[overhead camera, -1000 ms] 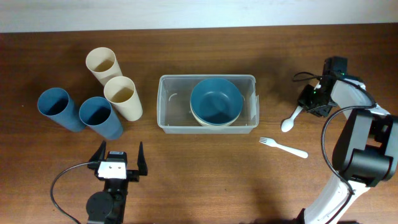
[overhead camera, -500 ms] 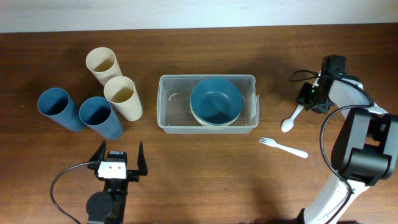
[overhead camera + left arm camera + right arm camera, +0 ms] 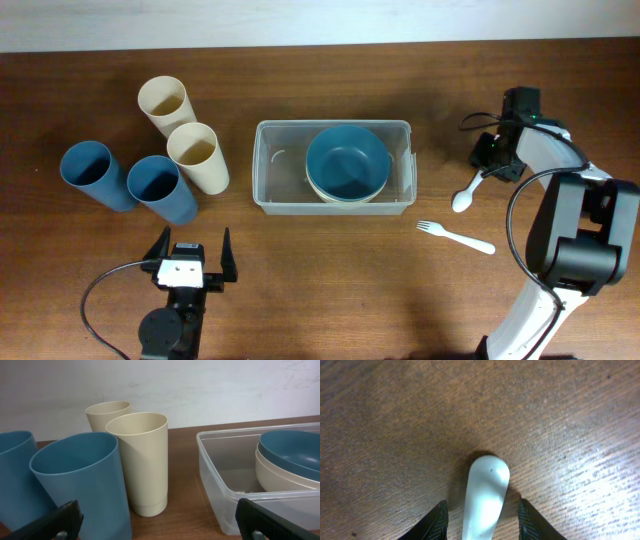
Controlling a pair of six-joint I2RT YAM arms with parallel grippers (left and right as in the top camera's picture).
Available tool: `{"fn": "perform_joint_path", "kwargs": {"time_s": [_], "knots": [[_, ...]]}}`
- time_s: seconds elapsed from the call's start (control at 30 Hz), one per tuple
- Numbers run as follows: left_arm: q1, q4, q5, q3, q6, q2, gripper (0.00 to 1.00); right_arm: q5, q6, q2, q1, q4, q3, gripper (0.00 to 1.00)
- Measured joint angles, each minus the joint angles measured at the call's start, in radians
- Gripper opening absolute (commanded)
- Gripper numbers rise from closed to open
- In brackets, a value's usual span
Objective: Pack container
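Jaws of the right gripper (image 3: 481, 512) set part open astride a smooth white spoon (image 3: 487, 485), gaps seen either side.
The spoon and a white fork (image 3: 455, 236) are laid on the grained wooden table (image 3: 330, 300) right of the clear, round-cornered container (image 3: 262, 175), in which a blue bowl (image 3: 347, 162) is nested on a cream bowl (image 3: 330, 196). Cream cups (image 3: 197, 155) and blue cups (image 3: 160, 188) are stood to its left; in front, the left gripper (image 3: 193, 246) is spread wide, empty.

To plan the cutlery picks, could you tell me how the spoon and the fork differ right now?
The spoon lies within the right gripper; the fork lies free. The spoon runs diagonally, the fork nearly crosswise. Both are white, on the table, outside the container.
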Motion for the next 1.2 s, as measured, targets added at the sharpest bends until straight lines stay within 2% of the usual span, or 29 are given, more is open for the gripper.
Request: {"fn": "perform_joint_path", "kwargs": {"time_s": [0.2, 0.57, 0.93, 1.2], "knots": [[0.0, 0.0, 0.0, 0.0, 0.0, 0.0, 1.0, 0.027, 0.041, 0.0, 0.003, -0.039, 0.003, 0.28], [0.0, 0.0, 0.0, 0.0, 0.0, 0.0, 1.0, 0.053, 0.069, 0.0, 0.003, -0.053, 0.003, 0.14], [0.0, 0.0, 0.0, 0.0, 0.0, 0.0, 1.0, 0.052, 0.07, 0.0, 0.003, -0.059, 0.005, 0.12], [0.0, 0.0, 0.0, 0.0, 0.0, 0.0, 1.0, 0.037, 0.07, 0.019, 0.003, -0.182, 0.058, 0.1]]}}
